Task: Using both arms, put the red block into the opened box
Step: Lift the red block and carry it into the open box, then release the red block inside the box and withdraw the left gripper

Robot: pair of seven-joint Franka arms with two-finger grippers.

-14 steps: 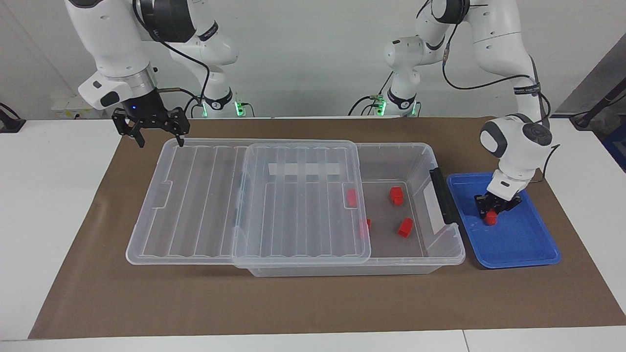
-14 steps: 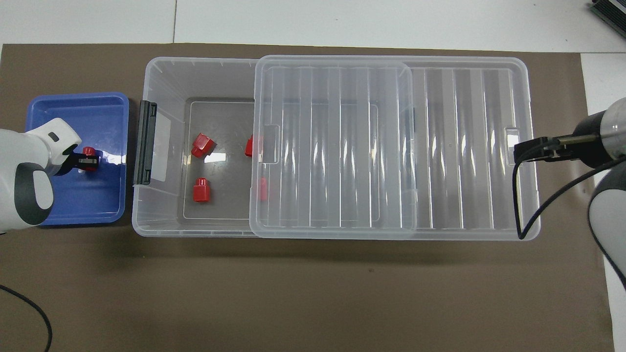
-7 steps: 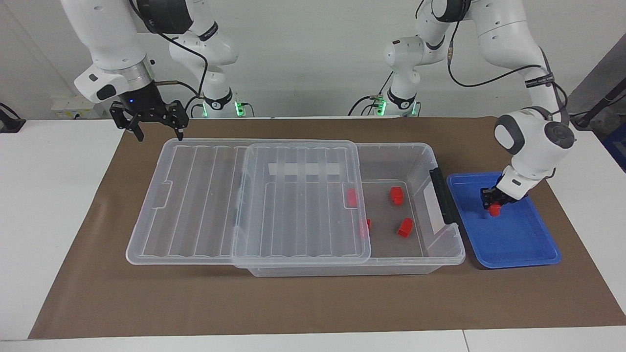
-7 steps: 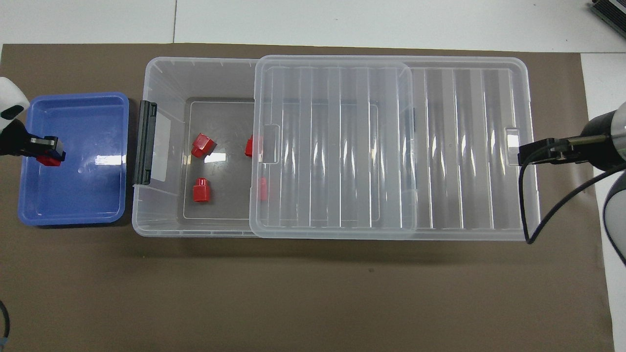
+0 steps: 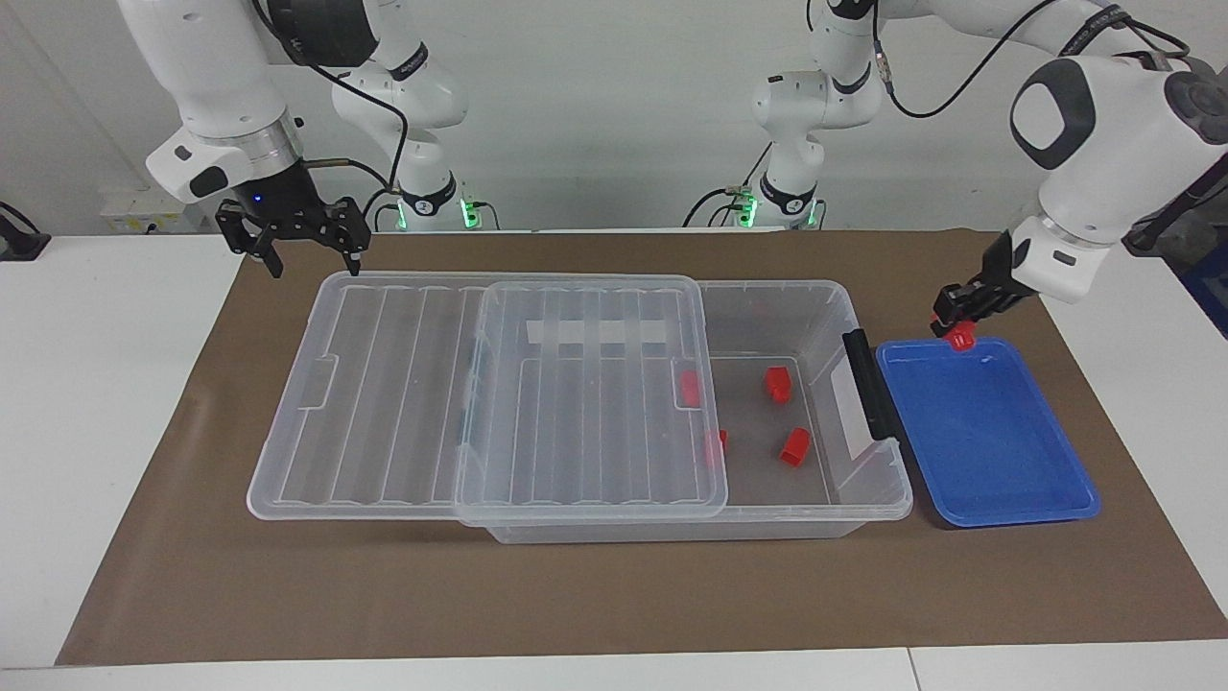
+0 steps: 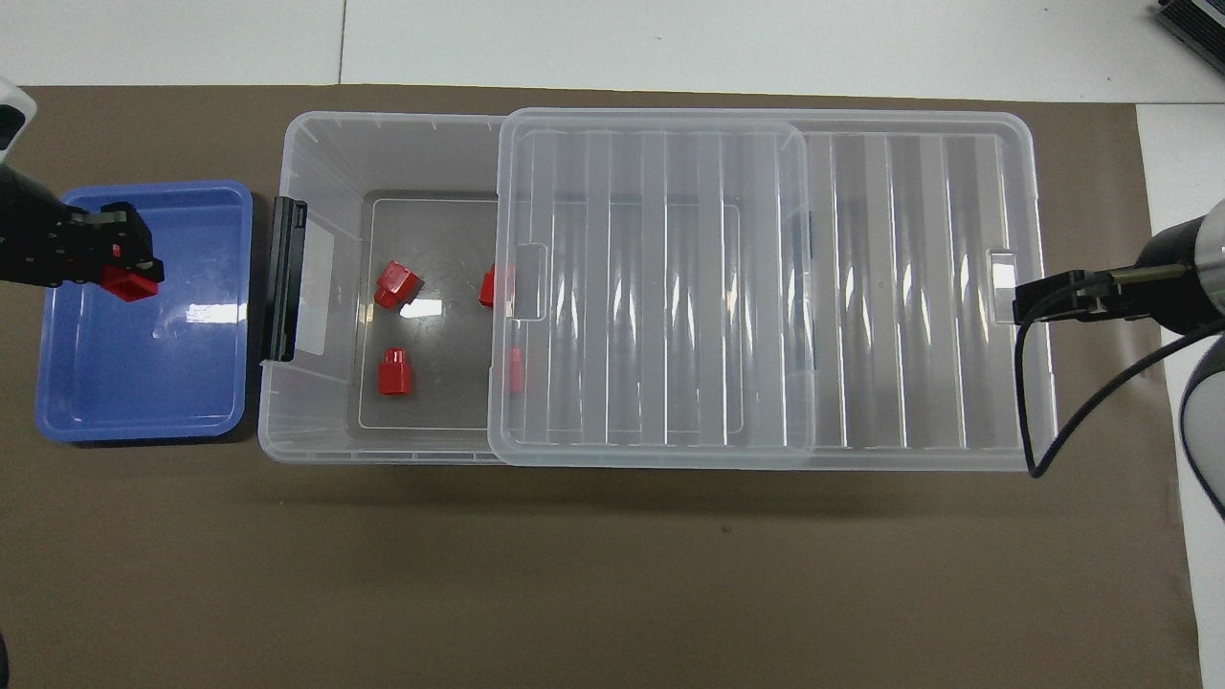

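You see the left pincer [image 5: 956,324] clenched on the red block [image 5: 959,334] above the blue tray [image 5: 998,451], the right pincer [image 5: 309,254] released.

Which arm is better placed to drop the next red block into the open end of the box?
Left. The left gripper already holds a red block raised over the blue tray, right beside the box's uncovered end. The right gripper is open past the box's other end, by the slid-back lid.
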